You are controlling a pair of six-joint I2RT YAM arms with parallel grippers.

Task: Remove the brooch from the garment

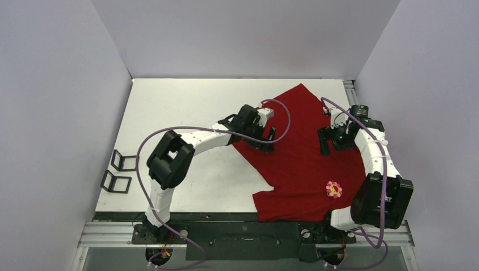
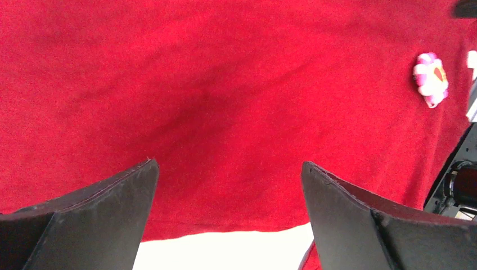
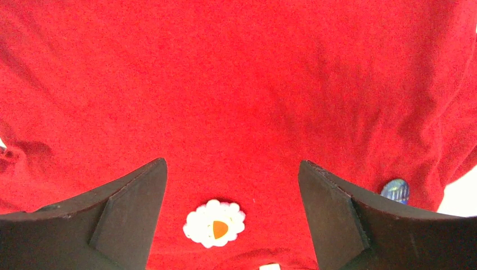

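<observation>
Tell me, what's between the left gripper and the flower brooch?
Only the bare red garment lies between the left gripper and the brooch, as the left wrist view shows.

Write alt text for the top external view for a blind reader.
A dark-red T-shirt lies on a white table, a pink flower brooch by its near edge. The left fingers and right fingers, both open, are over it farther back, clear of the brooch.

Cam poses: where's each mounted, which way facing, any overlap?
Top external: fixed above and behind the robot, looking down at the white table; left arm and right arm show.
Left wrist: on the left arm, facing down at the dark-red cloth T-shirt; open left gripper shows.
Right wrist: likewise on the right arm; open right gripper shows.
Shared: all three see the shirt; only top external and left wrist see the small pink-petalled, yellow-centred flower brooch.
</observation>
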